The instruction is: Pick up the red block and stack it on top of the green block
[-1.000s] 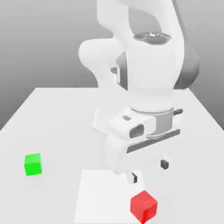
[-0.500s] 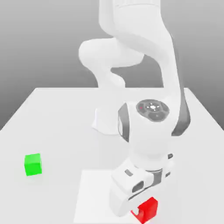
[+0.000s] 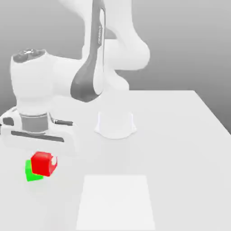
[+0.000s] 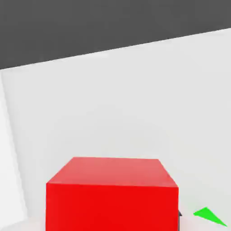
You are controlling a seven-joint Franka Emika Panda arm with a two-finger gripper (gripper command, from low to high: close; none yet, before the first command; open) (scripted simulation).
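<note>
Red block [image 3: 43, 163] sits clamped in the pincer [image 3: 44, 159], held partly over the green block [image 3: 31, 172] near the white surface's [image 3: 180, 135] edge at the exterior view's left.

Elevated exterior view; close hand view

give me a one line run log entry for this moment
phase: carry | red block held under gripper | green block partly hidden behind it | stack not confirmed
</note>
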